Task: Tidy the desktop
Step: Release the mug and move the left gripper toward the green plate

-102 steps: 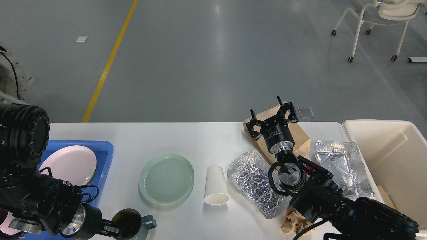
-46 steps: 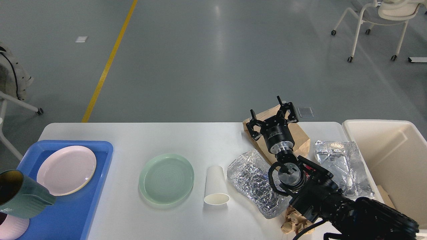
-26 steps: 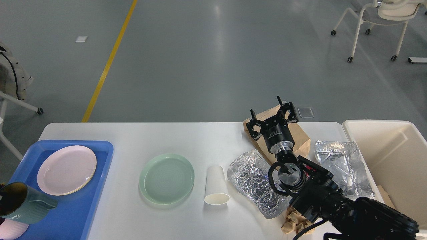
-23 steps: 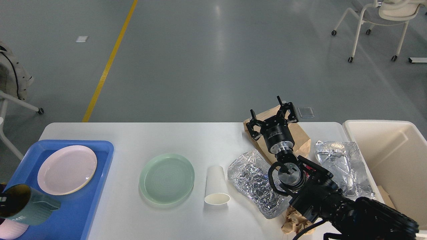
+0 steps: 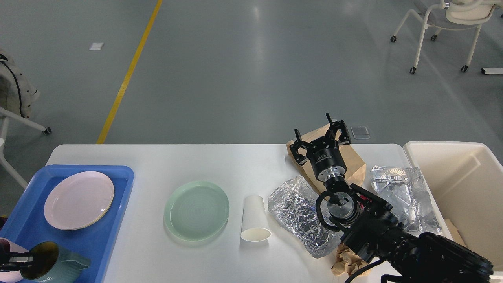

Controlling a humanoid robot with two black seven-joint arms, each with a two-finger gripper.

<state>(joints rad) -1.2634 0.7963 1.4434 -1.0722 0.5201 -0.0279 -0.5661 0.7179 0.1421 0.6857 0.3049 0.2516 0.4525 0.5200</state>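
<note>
The white desktop holds a green plate, a white paper cup lying on its side, two crumpled foil bags and a brown paper bag. My right gripper is open and empty, above the far end of the paper bag. My left gripper shows only at the bottom left edge. One finger is at the rim of a teal mug, which sits tilted low over the blue tray.
A pink plate lies in the tray. A cream bin stands at the table's right end. Crumpled brown paper lies by my right forearm. A wheeled chair stands on the floor at far right.
My left arm swung the teal mug from the table's front edge leftward, up over the tray, then down to its front corner. The right arm has not moved.
</note>
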